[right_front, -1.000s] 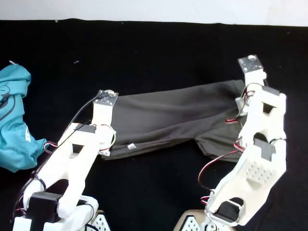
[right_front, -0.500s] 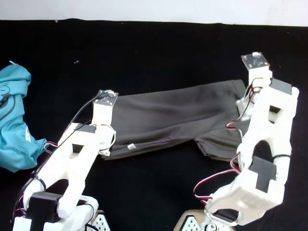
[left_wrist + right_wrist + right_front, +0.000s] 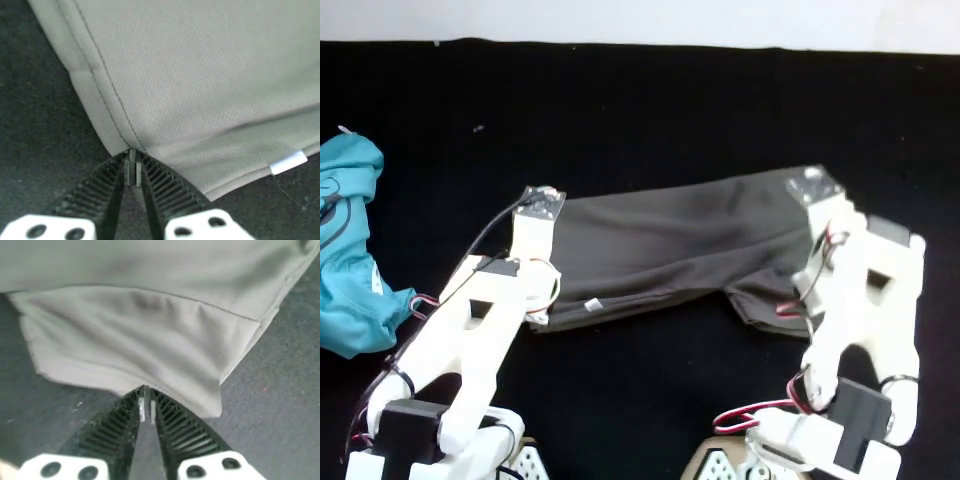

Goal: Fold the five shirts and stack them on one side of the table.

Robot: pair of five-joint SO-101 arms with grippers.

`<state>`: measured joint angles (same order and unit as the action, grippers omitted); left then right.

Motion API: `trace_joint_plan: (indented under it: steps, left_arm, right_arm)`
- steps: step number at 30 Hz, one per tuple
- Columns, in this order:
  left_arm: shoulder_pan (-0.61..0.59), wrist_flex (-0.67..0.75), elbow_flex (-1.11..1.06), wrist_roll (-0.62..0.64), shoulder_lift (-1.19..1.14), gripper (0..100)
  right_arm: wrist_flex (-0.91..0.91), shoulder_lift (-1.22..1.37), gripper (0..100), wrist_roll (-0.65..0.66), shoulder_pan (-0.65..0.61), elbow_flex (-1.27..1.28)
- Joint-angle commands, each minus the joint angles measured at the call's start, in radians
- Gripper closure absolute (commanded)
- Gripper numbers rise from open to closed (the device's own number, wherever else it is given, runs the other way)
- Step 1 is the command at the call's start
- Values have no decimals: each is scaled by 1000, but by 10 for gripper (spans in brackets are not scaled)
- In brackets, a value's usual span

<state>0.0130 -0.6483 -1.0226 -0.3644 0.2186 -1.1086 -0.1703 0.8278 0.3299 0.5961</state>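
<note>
Across the middle of the table [image 3: 640, 100], the dark grey shirt [image 3: 670, 250] lies stretched out from left to right. The left gripper [image 3: 132, 167] is clamped on the hem at the shirt's left end, and its position is unchanged from the earlier frames. The right gripper [image 3: 146, 407] is closed and empty above the shirt's right end. Since the earlier frames, the right arm [image 3: 860, 290] has drawn back toward the near edge and slightly leftward. A teal shirt [image 3: 350, 250] lies bunched at the left edge.
</note>
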Motion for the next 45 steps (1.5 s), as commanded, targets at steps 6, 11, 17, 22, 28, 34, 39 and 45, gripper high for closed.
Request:
trace_joint_plan:
  steps: [6, 11, 17, 22, 28, 34, 39, 45]
  left_arm:
    - [1, 41, 1, 0, -2, 991]
    - [1, 41, 1, 0, -2, 991]
    - [1, 41, 1, 0, -2, 991]
    - [1, 41, 1, 0, -2, 991]
    - [1, 41, 1, 0, -2, 991]
    - [1, 41, 1, 0, -2, 991]
    - [1, 41, 1, 0, -2, 991]
    - [1, 41, 1, 0, -2, 991]
  right_arm:
    - [352, -47, 992, 18, 97, 171]
    - [352, -77, 992, 17, 133, 179]
    - [162, -255, 910, 106, 120, 185]
    - [10, -360, 807, 253, 33, 191]
    - [-110, -372, 807, 402, -53, 225]
    - [12, -371, 803, 434, -84, 328]
    - [148, -371, 800, 436, -96, 390]
    - [177, -369, 771, 436, -116, 446]
